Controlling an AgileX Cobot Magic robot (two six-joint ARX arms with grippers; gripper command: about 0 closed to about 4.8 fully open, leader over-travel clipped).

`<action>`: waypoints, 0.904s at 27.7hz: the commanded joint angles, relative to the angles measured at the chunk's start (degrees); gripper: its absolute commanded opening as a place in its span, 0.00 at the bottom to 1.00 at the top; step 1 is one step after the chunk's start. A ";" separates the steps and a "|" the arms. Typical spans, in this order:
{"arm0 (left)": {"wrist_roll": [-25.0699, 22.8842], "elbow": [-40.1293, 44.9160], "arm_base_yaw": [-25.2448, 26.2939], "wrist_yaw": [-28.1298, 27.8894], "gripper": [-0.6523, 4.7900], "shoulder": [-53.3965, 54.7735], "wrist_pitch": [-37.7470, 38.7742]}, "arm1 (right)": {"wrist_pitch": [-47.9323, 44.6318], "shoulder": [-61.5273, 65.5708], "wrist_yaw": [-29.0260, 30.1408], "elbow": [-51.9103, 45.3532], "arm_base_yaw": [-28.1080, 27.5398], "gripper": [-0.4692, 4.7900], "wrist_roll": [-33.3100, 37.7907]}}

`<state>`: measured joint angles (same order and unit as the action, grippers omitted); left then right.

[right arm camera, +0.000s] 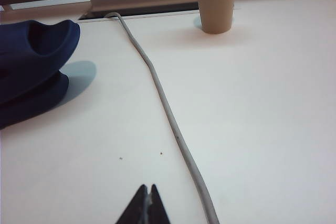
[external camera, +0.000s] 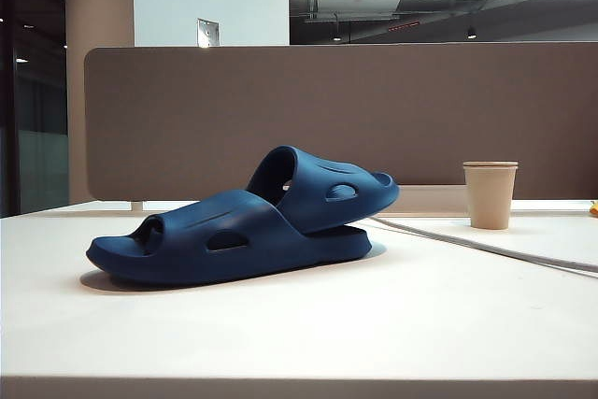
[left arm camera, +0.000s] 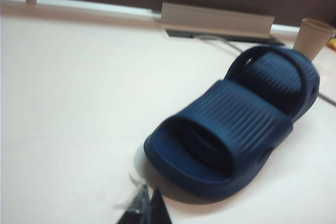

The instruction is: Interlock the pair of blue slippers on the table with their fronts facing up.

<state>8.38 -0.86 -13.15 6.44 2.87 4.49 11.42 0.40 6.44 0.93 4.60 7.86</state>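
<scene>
Resting place: the pair of blue slippers (external camera: 245, 223) lies mid-table on the white table (external camera: 299, 334), already nested, one slipper's heel tucked under the other's strap and riding up tilted; ribbed straps face up.
Handling: moulded foam, so I judge them light, springy and slightly grippy (a firm pinch would dent, not break); the thick sole should stay stiff when lifted.
Where to hold: the wide strap (left arm camera: 247, 116) or the sole edge beside an oval vent looks the safest pinch; a push at the heel would likely slide the whole pair.
Left tool: the left tool (left arm camera: 146, 208) is closed on nothing, hovering low over the table, with the near slipper's toe at about 1 o'clock in its wrist view.
Right tool: the right tool (right arm camera: 148, 205) is closed and empty, well apart from the slippers, which sit at roughly 10 o'clock.
Neighbours: a paper cup (external camera: 490, 194) stands at 3 o'clock of the pair in the exterior view; a grey cable (right arm camera: 168, 114) runs across the table between them.
Obstruction: only the cable, near the right tool, could snag a reach; the grey-brown divider panel (external camera: 187, 119) stands behind.
</scene>
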 commanded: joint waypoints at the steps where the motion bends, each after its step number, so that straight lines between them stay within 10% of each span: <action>1: -0.48 0.35 -0.04 0.22 0.11 0.02 -0.52 | -0.55 0.04 -0.17 -0.07 0.09 0.09 -0.20; 25: -0.22 0.35 -0.02 0.20 0.11 0.02 -0.50 | -0.61 0.04 -0.20 -0.07 0.07 0.09 -1.68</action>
<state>7.77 -0.40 -13.15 6.42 2.87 4.51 11.38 0.40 6.42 0.93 4.60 6.37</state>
